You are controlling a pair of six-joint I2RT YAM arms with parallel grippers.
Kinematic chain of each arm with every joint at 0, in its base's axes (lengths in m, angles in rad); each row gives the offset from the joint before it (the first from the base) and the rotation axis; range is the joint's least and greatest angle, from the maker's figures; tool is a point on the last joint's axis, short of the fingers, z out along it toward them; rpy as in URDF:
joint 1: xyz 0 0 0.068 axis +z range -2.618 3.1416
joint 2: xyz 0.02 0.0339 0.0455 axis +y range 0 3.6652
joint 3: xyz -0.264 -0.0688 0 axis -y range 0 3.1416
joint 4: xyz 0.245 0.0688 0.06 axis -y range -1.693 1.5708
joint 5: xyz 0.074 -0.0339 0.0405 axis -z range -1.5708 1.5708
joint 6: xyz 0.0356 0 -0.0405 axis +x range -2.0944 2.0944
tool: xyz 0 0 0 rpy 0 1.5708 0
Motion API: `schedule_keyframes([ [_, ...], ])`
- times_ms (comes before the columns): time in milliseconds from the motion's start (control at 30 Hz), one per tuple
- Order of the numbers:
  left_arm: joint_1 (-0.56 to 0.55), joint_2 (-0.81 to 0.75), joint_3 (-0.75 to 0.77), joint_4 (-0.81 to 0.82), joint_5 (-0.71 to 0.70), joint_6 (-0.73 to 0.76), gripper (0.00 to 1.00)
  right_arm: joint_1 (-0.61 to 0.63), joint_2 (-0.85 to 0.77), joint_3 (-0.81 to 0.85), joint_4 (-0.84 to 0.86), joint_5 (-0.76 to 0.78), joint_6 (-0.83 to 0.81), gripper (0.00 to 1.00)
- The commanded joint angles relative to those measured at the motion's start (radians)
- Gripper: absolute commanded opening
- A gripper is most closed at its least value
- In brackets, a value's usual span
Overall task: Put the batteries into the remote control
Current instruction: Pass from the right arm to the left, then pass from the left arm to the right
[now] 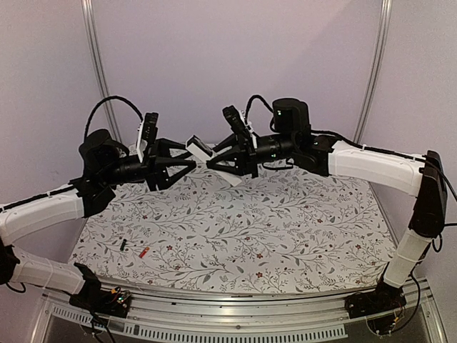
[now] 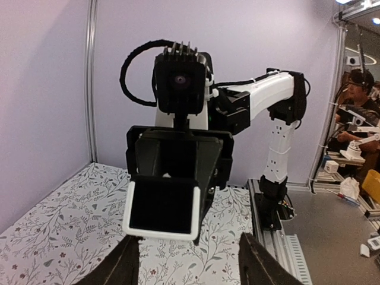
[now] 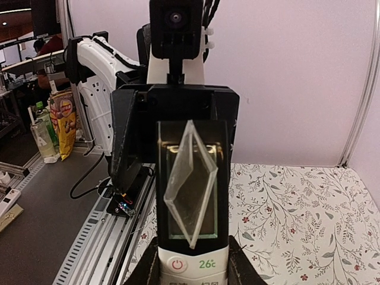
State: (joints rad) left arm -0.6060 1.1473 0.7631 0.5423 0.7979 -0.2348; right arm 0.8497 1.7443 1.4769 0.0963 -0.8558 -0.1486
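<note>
Right gripper [image 1: 218,161] clamped on raised remote [image 1: 200,148]; left gripper [image 2: 190,240] spread apart facing it; black battery [image 1: 123,244], red battery [image 1: 143,252] on table [image 1: 285,214]

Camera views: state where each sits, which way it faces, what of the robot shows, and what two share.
Top external: above and behind the bases, looking down on the table; both arms show, left gripper and right gripper both at the remote control.
Left wrist: on the left arm, facing the right arm; own fingers below.
Right wrist: on the right arm, facing the left arm; own fingers below.
Both wrist views share the remote control, from opposite ends.
</note>
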Motion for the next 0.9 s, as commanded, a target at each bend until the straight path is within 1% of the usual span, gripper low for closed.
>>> schedule_keyframes([
  [0, -0.044, 0.030, 0.058, 0.000, -0.090, -0.002, 0.53, 0.016, 0.003, 0.031, -0.035, -0.014, -0.042, 0.00],
  [67, -0.054, 0.042, 0.071, 0.003, -0.094, -0.004, 0.50, 0.016, 0.001, 0.033, -0.043, -0.014, -0.051, 0.00],
  [167, -0.081, 0.053, 0.084, 0.000, -0.120, 0.013, 0.41, 0.017, 0.000, 0.035, -0.058, -0.015, -0.065, 0.00],
  [200, -0.088, 0.056, 0.086, -0.003, -0.125, 0.019, 0.33, 0.017, -0.001, 0.037, -0.063, -0.018, -0.072, 0.00],
  [267, -0.098, 0.057, 0.088, -0.004, -0.134, 0.020, 0.06, 0.018, -0.003, 0.039, -0.071, -0.017, -0.078, 0.00],
  [300, -0.103, 0.055, 0.087, -0.006, -0.137, 0.021, 0.00, 0.017, -0.006, 0.038, -0.072, -0.014, -0.079, 0.00],
  [367, -0.109, 0.044, 0.082, -0.008, -0.152, 0.011, 0.00, 0.017, -0.016, 0.032, -0.068, 0.004, -0.085, 0.00],
  [400, -0.112, 0.037, 0.078, -0.006, -0.167, 0.002, 0.00, 0.017, -0.022, 0.029, -0.062, 0.029, -0.086, 0.05],
  [433, -0.113, 0.031, 0.076, -0.006, -0.193, -0.016, 0.00, 0.017, -0.034, 0.020, -0.048, 0.074, -0.077, 0.28],
  [467, -0.113, 0.025, 0.076, -0.010, -0.230, -0.045, 0.00, 0.017, -0.046, 0.008, -0.026, 0.133, -0.068, 0.46],
  [500, -0.114, 0.021, 0.077, -0.017, -0.281, -0.094, 0.00, 0.017, -0.058, -0.005, -0.009, 0.203, -0.061, 0.60],
  [533, -0.116, 0.018, 0.081, -0.030, -0.337, -0.142, 0.00, 0.021, -0.081, -0.023, 0.008, 0.297, -0.058, 0.72],
  [567, -0.115, 0.016, 0.085, -0.050, -0.405, -0.190, 0.00, 0.027, -0.096, -0.044, 0.027, 0.393, -0.057, 0.80],
  [600, -0.116, 0.015, 0.092, -0.087, -0.460, -0.233, 0.00, 0.039, -0.116, -0.073, 0.056, 0.498, -0.063, 0.84],
  [633, -0.117, 0.015, 0.103, -0.107, -0.489, -0.257, 0.00, 0.060, -0.133, -0.110, 0.091, 0.587, -0.079, 0.86],
  [700, -0.125, 0.012, 0.108, -0.110, -0.497, -0.278, 0.00, 0.096, -0.178, -0.187, 0.165, 0.729, -0.135, 0.87],
  [767, -0.130, 0.005, 0.105, -0.098, -0.506, -0.285, 0.00, 0.129, -0.197, -0.225, 0.188, 0.812, -0.183, 0.86],
  [867, -0.131, -0.001, 0.105, -0.115, -0.549, -0.285, 0.00, 0.170, -0.198, -0.248, 0.191, 0.912, -0.230, 0.84],
])
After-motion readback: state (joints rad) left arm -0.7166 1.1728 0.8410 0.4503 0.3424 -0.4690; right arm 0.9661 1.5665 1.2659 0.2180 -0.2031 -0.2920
